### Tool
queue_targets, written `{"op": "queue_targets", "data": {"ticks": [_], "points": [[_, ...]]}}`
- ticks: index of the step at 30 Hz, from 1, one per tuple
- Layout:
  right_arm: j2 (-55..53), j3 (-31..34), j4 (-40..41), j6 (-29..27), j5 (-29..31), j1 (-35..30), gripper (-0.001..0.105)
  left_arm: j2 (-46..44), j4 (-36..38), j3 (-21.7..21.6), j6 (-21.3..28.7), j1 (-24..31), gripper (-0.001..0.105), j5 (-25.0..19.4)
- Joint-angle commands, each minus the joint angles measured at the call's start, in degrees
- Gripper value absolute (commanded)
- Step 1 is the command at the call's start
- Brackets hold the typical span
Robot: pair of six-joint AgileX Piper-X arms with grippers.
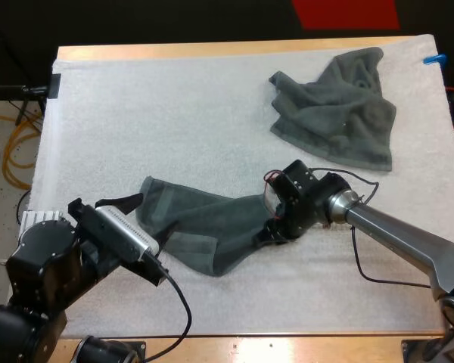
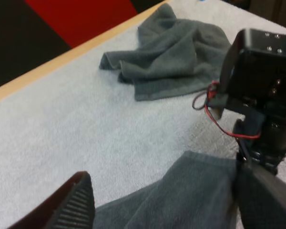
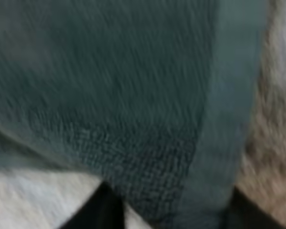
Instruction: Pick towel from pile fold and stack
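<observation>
While the right gripper (image 1: 277, 229) sits partly open around one end of a long dark grey-green terry towel (image 1: 204, 223), the left gripper (image 2: 164, 193) hangs partly open high above the other end, holding nothing. Between the two the cloth lies stretched on the white textured mat (image 1: 174, 113); beyond the right jaws sits a crumpled grey-green towel heap (image 1: 340, 113). A clean fold likely needs each closing squarely on its corner, then both lifting level.

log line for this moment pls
left gripper: partly open, high above towel left end | right gripper: partly open around its right end | pile: far right | fold: not yet
</observation>
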Motion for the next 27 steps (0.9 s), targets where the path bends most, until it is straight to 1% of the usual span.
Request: {"op": "queue_targets", "data": {"ticks": [1,2,5,8,9,10,12,15,18,20,22,24,27], "points": [[-0.5,-0.2,-1.5,0.9,-1.2,0.1,0.008,0.5,-0.2,-0.2,0.0,-0.3,0.061,0.0],[-0.5,-0.2,-1.7,1.1,-0.8,0.1,0.001,0.8,-0.2,-0.2,0.0,-0.3,0.061,0.0],[-0.6,-0.2,-0.1,1.1,2.2,0.0,0.001,1.9,0.1,-0.2,0.0,-0.3,0.061,0.5],[-0.9,-0.2,4.3,1.0,11.3,-0.2,0.001,2.8,0.1,-0.2,0.0,-0.3,0.061,0.8],[-1.1,-0.2,6.2,1.0,15.3,-0.5,0.001,3.2,0.1,-0.2,0.0,-0.5,0.061,0.9],[-1.1,-0.2,7.7,1.1,17.9,-0.8,0.001,3.7,0.1,-0.2,0.0,-0.8,0.061,1.1],[-1.3,-0.2,10.6,1.1,20.9,-1.7,0.001,5.1,0.1,-0.2,0.0,-2.5,0.061,1.9],[-1.6,-0.2,15.8,2.0,20.4,-2.9,0.001,8.2,0.1,-0.2,0.0,-7.4,0.061,2.8],[-1.6,0.3,18.9,2.1,19.2,-3.0,0.001,13.1,-0.3,-0.2,0.4,-12.7,0.061,2.0],[-2.1,1.2,18.3,2.4,18.4,-3.0,0.001,17.1,-1.1,-0.2,0.4,-15.3,0.061,0.2],[-2.7,2.4,17.0,3.6,18.1,-3.0,0.001,22.8,-2.4,-0.2,0.4,-17.9,0.061,-3.9],[-3.7,3.4,16.4,4.3,18.1,-3.0,0.001,27.5,-3.6,-0.2,0.4,-19.0,0.061,-6.3],[-5.1,4.6,15.8,4.7,18.1,-3.0,0.001,34.7,-5.7,-0.2,0.4,-19.3,0.061,-6.6]]}}
